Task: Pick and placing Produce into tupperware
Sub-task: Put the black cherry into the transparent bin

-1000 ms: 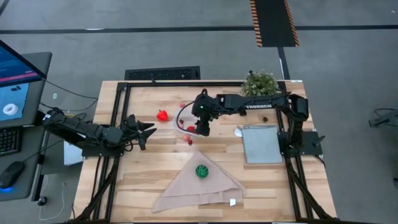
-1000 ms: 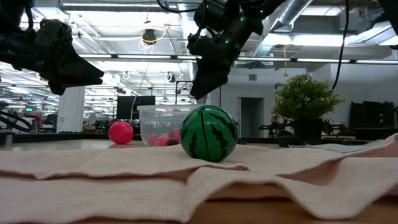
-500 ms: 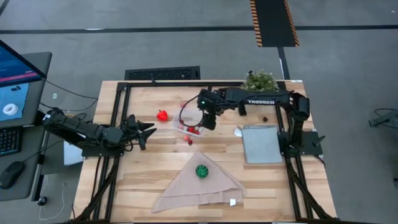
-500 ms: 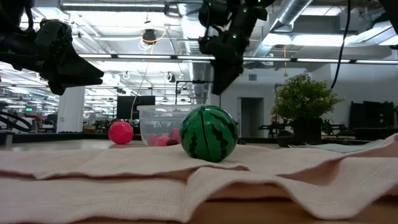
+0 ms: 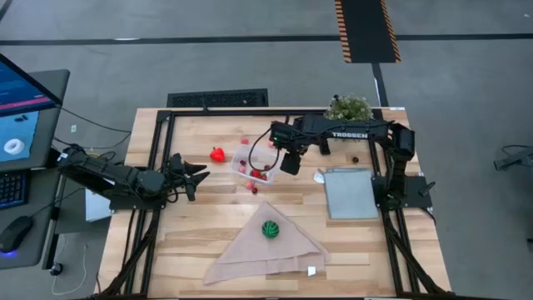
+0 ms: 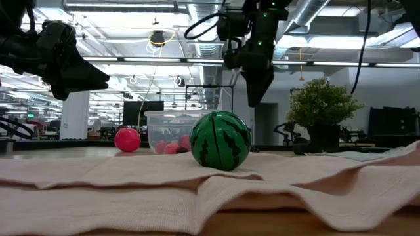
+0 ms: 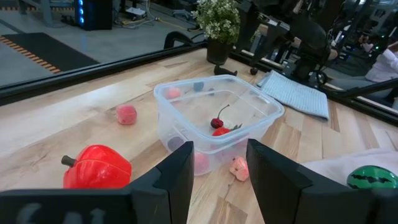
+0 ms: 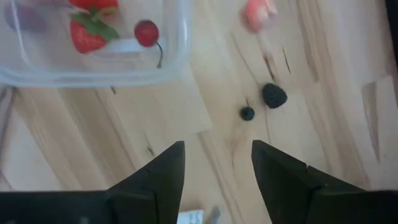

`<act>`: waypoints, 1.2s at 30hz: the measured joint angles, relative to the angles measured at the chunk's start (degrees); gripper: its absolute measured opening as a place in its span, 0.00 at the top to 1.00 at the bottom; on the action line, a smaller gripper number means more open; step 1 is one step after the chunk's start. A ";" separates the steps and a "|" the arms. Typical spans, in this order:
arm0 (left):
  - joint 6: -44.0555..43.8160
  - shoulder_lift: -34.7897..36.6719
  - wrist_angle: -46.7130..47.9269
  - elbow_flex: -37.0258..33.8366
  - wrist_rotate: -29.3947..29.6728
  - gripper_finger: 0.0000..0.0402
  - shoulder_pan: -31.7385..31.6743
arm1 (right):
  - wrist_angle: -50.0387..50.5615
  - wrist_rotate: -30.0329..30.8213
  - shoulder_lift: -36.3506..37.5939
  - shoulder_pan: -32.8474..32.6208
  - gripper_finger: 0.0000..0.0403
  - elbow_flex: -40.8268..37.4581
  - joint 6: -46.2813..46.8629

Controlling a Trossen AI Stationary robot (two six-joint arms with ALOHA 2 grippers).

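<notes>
The clear tupperware (image 5: 253,158) stands mid-table on its base, with a strawberry (image 8: 87,34) and a cherry (image 8: 146,32) among the red bits inside. A red pepper (image 5: 217,154) lies to its left, a pink berry lies at its far side, and a small red bit (image 5: 254,188) lies on its near side. The green striped ball (image 5: 270,228) rests on the beige cloth. My right gripper (image 5: 290,159) hovers open just right of the tub, above bare wood, a pink bit (image 8: 258,12) and two dark berries (image 8: 273,95). My left gripper (image 5: 196,175) waits open at the table's left, pointing at the tub.
A beige cloth (image 5: 266,250) spreads over the near middle of the table. A grey folded cloth (image 5: 350,193) lies at the right, beside the right arm's base. A potted plant (image 5: 349,109) stands at the far edge. A dark bit (image 5: 355,159) lies near the grey cloth.
My right gripper has moved from over the tub's near side toward the table's right and now hangs beside the tub. The left arm has kept still.
</notes>
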State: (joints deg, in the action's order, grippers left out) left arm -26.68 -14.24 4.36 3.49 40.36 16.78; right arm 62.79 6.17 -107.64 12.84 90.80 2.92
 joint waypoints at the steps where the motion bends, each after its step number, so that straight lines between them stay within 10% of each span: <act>1: 0.00 0.00 0.02 0.00 0.00 0.65 0.00 | 0.16 0.00 0.31 -0.06 0.49 -0.06 -0.12; 13: -0.04 -0.02 -0.42 -0.01 0.06 0.65 0.01 | -4.33 -3.26 16.49 2.14 0.51 -1.15 -3.39; 24: -2.96 -0.02 -1.07 -0.07 2.58 0.65 0.00 | -18.65 -6.04 38.19 3.08 0.51 -26.57 -0.20; 36: -4.31 -0.01 -1.30 -0.07 5.03 0.65 0.00 | -37.42 11.21 49.28 2.78 0.50 -46.73 15.90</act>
State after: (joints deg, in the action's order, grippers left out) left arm -30.98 -14.25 3.06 3.42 45.39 16.78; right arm 25.37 17.39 -58.37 15.62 44.07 18.82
